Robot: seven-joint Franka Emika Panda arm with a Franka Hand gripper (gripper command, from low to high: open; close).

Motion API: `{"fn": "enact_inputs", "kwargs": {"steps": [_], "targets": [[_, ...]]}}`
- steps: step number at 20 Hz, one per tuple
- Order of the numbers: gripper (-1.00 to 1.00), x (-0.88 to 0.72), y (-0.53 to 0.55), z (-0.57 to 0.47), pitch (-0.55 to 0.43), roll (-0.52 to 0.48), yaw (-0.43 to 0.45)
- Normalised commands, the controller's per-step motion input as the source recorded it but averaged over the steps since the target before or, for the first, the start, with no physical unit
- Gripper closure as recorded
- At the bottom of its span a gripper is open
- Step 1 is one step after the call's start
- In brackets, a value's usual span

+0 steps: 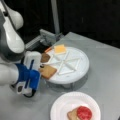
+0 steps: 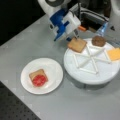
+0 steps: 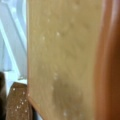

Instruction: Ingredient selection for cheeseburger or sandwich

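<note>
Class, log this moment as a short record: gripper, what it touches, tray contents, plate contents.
gripper: gripper at the tray's edge, at the toast
touches: toast square on the divided tray
tray: patty, cheese square, that toast
plate: white plate holds a toast slice topped by a tomato disc

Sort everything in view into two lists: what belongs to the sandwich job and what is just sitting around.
Belongs to the job:
brown toast square at the hand
dark brown round patty
yellow cheese square
started stack of toast and red tomato disc
white round plate
white divided turntable tray

Lying about:
grey metal frame
</note>
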Motion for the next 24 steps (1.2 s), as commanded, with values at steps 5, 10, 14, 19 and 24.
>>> {"fn": "enact_inputs", "kwargs": {"steps": [5,10,14,19,24], "targets": [[1.00,0.00,0.06,-0.02,-0.040,-0.021,-0.102],[1.00,0.03,0.02,-0.04,-0.020,-0.028,-0.096],[1.00,0.08,-0.03,0.00,0.015,-0.020,-0.107],[1.00,0.18,-0.11,0.14,0.067,0.011,-0.137],[1.00,0.35,-0.30,0.22,0.121,0.042,-0.131]]}}
